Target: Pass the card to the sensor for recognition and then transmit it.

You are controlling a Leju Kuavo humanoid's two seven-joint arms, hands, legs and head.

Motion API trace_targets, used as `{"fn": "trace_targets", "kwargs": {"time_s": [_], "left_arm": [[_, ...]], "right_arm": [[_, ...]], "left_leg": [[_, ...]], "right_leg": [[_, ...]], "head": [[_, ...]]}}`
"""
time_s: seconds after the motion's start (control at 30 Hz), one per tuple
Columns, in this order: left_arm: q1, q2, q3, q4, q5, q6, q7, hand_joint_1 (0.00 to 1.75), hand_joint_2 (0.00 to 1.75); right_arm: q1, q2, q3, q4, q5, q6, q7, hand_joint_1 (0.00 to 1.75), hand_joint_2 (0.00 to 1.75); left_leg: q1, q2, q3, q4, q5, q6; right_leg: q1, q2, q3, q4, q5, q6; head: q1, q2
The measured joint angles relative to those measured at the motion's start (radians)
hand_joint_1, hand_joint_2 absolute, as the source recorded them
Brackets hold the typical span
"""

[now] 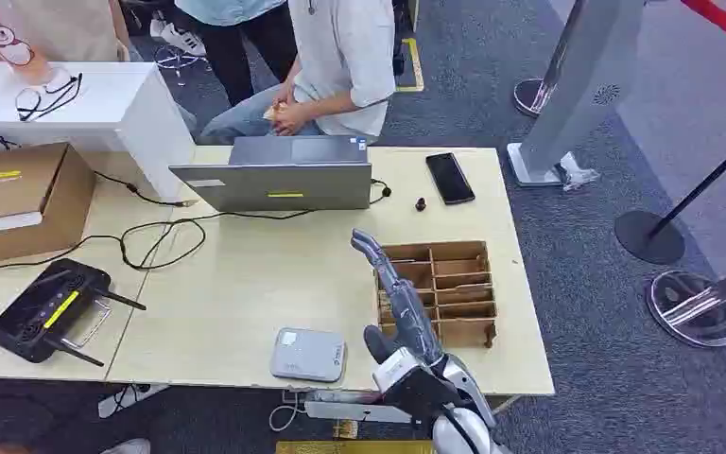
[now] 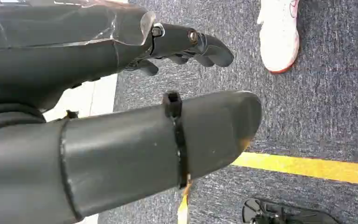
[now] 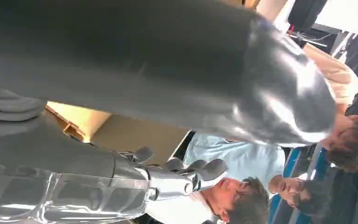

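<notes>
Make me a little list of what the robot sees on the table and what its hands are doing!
Right hand: raised over the wooden slotted tray, fingers extended, holding nothing
Left hand: hanging over carpet, empty
Card reader: grey pad at the table's near edge
Card: cannot tell where it is
Laptop: open, far side
Phone: dark, flat, right of laptop
Remote controller: black, left
Person: seated behind laptop

Even, bright light fell on the table [image 1: 246,284] with soft shadows, while the right wrist view was blurred and glare-streaked up close.
</notes>
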Motion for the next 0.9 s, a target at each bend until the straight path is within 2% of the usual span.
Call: {"fn": "trace_targets", "kwargs": {"time_s": [0.67, 0.9], "left_arm": [[-0.002, -0.003, 0.000, 0.000, -0.013, -0.011, 0.002, 0.00, 0.00], [-0.010, -0.006, 0.000, 0.000, -0.018, -0.004, 0.007, 0.00, 0.00]], "right_arm": [[-0.030, -0.003, -0.001, 0.015, -0.037, -0.005, -0.009, 0.00, 0.00], [-0.032, -0.008, -0.002, 0.019, -0.008, -0.026, -0.019, 0.00, 0.00]], "left_leg": [[0.000, 0.000, 0.000, 0.000, 0.000, 0.000], [0.000, 0.000, 0.000, 0.000, 0.000, 0.000]], "right_leg": [[0.000, 0.000, 0.000, 0.000, 0.000, 0.000], [0.000, 0.000, 0.000, 0.000, 0.000, 0.000]], "head": [[0.000, 0.000], [0.000, 0.000]]}}
